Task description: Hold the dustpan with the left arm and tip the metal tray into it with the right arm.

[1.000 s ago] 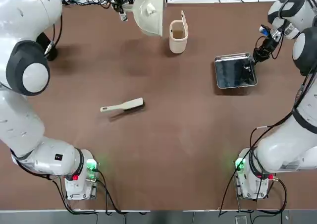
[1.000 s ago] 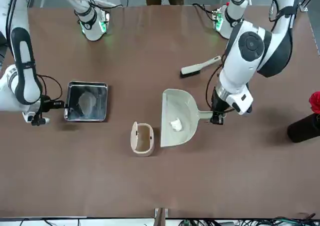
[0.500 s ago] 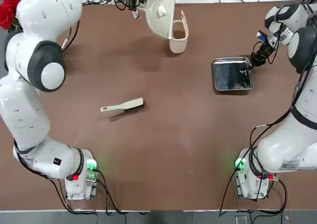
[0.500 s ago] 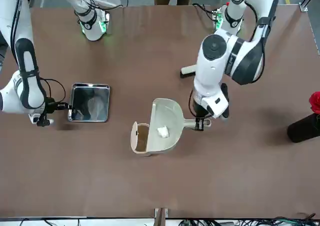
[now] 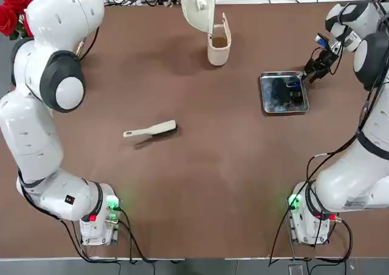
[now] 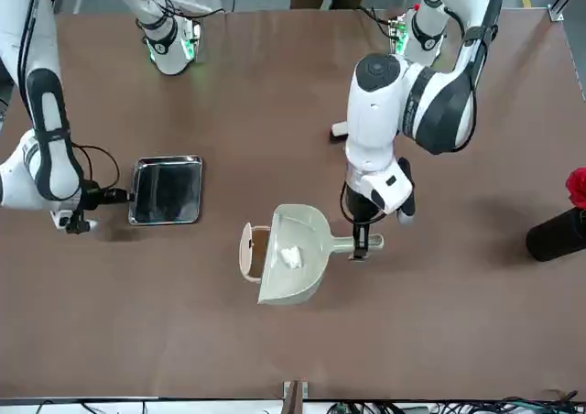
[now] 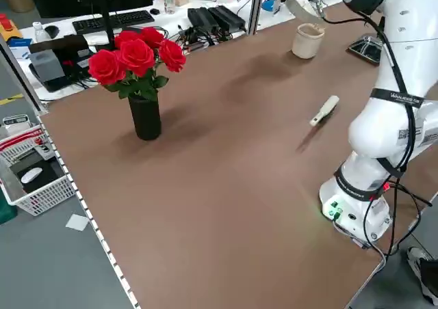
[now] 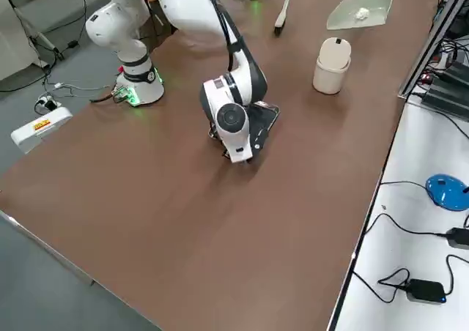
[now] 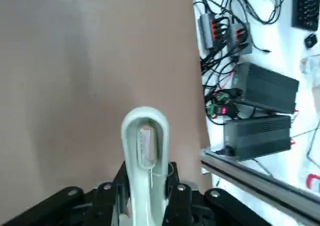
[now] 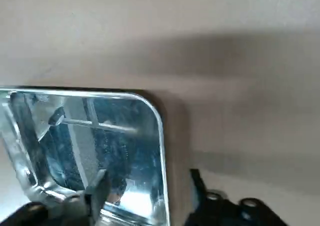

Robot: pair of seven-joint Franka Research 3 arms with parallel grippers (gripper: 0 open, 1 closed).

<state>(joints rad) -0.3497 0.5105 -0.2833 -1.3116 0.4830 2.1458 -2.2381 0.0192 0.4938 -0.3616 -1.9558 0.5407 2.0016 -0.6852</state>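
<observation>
On the brown table we see a hand brush [image 5: 150, 130] lying in the middle, apart from both pans. A black vase [image 7: 145, 117] of red roses [image 7: 136, 57] stands at the left arm's side. The lidded cup [image 5: 219, 42] is the nearest thing in the way: seen from the front, the dustpan [image 6: 298, 256] overlaps it; we can't tell whether they touch.

The cup is upright, its flap raised, and we can't make out anything inside. The dustpan carries one small crumpled white piece [image 6: 291, 257]. The tray [image 5: 284, 93] shows only reflections, so we can't name any contents.

The dustpan is pale cream, wide-mouthed, held up near the table's far edge. Our left gripper [image 9: 147, 186] is closed on its handle. The tray is shiny square steel with rounded corners and a raised rim, on the right side of the table. Our right gripper [image 10: 150, 178] is at its edge, fingers spread apart, one over the tray and one outside, gripping nothing.
</observation>
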